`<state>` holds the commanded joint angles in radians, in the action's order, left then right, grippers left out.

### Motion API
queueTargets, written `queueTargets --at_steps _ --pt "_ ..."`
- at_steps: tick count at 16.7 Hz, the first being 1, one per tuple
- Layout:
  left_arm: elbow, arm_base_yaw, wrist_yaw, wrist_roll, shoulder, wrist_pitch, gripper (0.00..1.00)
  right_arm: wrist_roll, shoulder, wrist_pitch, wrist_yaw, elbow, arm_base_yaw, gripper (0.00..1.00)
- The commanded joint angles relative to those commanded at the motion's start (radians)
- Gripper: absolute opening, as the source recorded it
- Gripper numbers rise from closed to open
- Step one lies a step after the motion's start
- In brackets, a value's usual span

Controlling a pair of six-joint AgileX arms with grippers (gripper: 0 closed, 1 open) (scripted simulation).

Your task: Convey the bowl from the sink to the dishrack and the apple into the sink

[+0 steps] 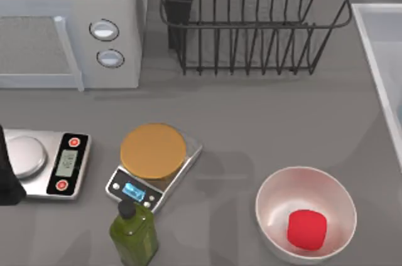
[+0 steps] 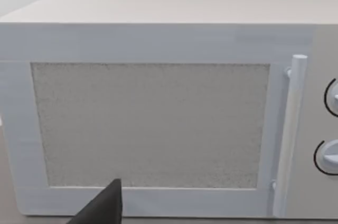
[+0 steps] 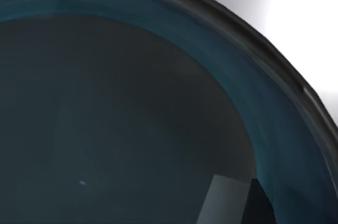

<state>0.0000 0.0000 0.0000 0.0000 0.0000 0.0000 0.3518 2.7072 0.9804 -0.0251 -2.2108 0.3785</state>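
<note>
Bowl first: its teal-blue inside (image 3: 132,118) fills the right wrist view from very close, a smooth glazed curve rising to a darker rim, so the right arm's camera is right over or inside it, though I cannot place it against the sink from that view. It looks stiff, hard and slick, probably light but liable to chip if knocked, and the rim seems the sensible place to pinch it, one finger inside the wall and one outside. Whether the right jaws are spread or pressed together I cannot tell. Nothing lies in the part of the bowl that I can see. The sink (image 1: 377,46) shows as a pale strip with a raised rim at the worktop's right edge. The dishrack (image 1: 251,34) stands empty at the back, its black cutlery cup at its left corner. The apple (image 1: 306,229), small, firm and easy to pinch across its sides, sits inside a larger white bowl (image 1: 271,192) near the front right. The left arm is parked at the left edge facing a microwave (image 2: 158,102), and its jaws I cannot judge.
</note>
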Motion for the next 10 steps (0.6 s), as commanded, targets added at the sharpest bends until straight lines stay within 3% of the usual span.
queueTargets --at_steps 10 --pt "0.000 0.000 0.000 0.000 0.000 0.000 1.00 0.011 -0.036 0.018 -0.002 0.019 0.010 0.00"
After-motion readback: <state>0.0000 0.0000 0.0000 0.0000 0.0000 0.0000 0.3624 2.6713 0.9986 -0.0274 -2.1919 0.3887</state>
